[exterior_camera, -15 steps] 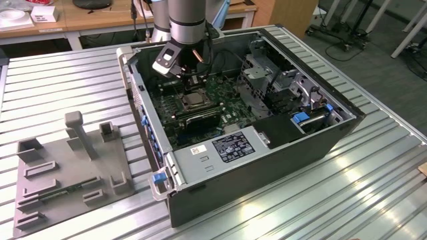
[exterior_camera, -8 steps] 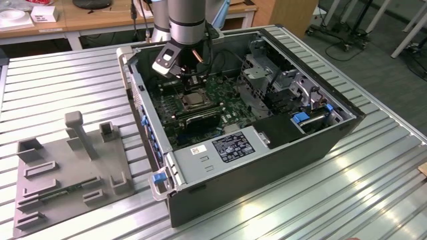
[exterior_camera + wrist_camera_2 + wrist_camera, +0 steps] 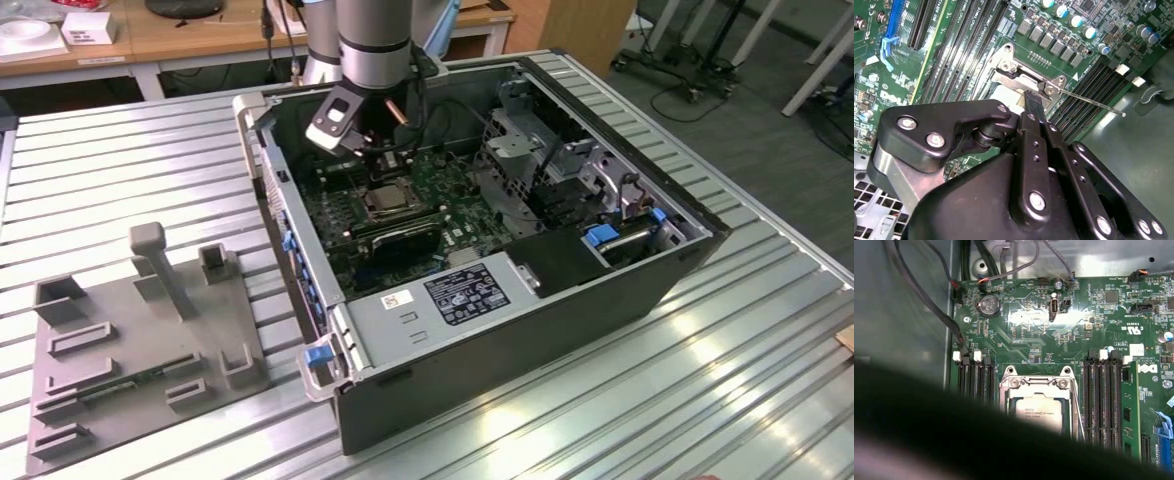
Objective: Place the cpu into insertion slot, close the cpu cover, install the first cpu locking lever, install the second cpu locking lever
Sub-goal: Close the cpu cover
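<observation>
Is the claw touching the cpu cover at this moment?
Cannot tell. In the second wrist view the claw ends right over the cpu cover, and its own body hides any contact or gap.

A: Motherboard (image 3: 1029, 340): deep green, fine pale traces. Memory slots (image 3: 1101, 395): black, with white end clips.
B: Agreed. The cpu (image 3: 1039, 412) is pale silvery-tan with small dark print. The cpu cover (image 3: 1036, 383) is bright silver.
A: Gripper (image 3: 1033, 105): matte black, silver screw heads.
B: Table (image 3: 747, 370): silver-grey, ribbed in long parallel lines. Computer case (image 3: 534, 340): black, white-and-black label.
A: Case latch (image 3: 316, 355): blue. Fixture plate (image 3: 134, 330): plain flat grey.
</observation>
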Controlling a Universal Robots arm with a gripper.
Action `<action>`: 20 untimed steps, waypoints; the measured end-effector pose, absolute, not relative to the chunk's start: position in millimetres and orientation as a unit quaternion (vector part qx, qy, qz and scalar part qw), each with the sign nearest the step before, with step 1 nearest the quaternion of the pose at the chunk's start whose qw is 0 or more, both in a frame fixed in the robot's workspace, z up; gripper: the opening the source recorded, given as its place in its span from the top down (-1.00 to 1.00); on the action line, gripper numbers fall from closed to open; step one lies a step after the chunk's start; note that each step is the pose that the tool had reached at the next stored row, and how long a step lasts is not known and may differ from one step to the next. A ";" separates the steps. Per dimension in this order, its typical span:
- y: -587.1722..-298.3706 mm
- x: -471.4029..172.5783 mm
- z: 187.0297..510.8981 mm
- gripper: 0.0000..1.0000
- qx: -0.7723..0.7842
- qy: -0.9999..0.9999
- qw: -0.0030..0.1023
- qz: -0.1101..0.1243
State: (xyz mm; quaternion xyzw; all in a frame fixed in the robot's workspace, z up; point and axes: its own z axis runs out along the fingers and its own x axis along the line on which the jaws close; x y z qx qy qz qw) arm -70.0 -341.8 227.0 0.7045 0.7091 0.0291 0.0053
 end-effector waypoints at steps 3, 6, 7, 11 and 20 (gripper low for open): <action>-341.8 -70.0 226.6 0.79 0.688 0.726 0.005 0.029; -341.8 -69.9 226.3 0.79 0.675 0.737 0.004 0.029; -341.8 -69.9 226.3 0.79 0.675 0.737 0.004 0.029; -341.8 -69.9 226.3 0.79 0.675 0.737 0.004 0.029; -341.8 -69.9 226.0 0.79 0.622 0.783 0.002 0.029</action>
